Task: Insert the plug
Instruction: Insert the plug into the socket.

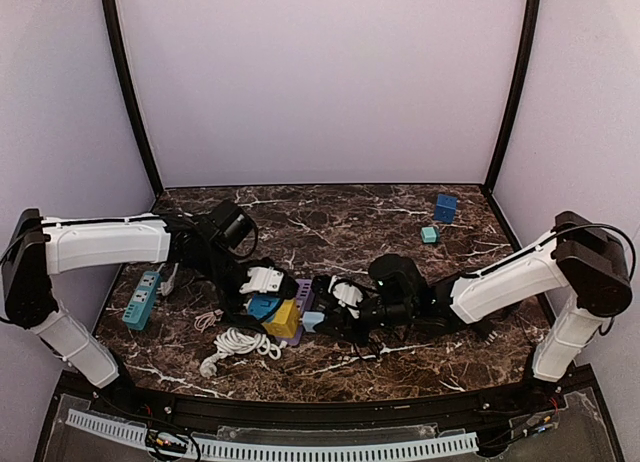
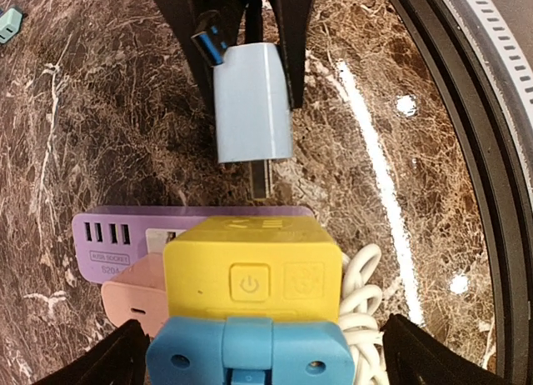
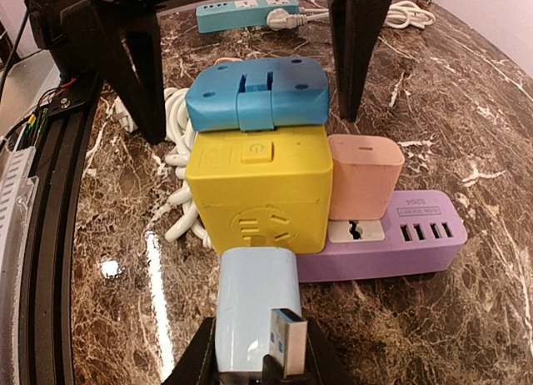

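Note:
My right gripper (image 3: 254, 352) is shut on a light blue plug (image 3: 252, 306), with a silver USB connector (image 3: 287, 343) lying against it. The plug's metal pin (image 2: 263, 177) points at the side socket of a yellow cube adapter (image 3: 254, 197) and stops just short of it. The cube sits on a purple power strip (image 3: 416, 235) beside a pink adapter (image 3: 365, 177). A darker blue plug (image 2: 248, 352) sits at the left side of the cube. My left gripper (image 2: 266, 356) is open, with one finger (image 2: 125, 356) on each side of the blue plug, apart from it.
A coiled white cable (image 1: 240, 344) lies next to the cube on the near side. A teal power strip (image 1: 142, 299) sits at the far left. A blue block (image 1: 445, 207) and a small teal piece (image 1: 429, 235) rest at the back right. The black table rail (image 2: 466, 152) runs close by.

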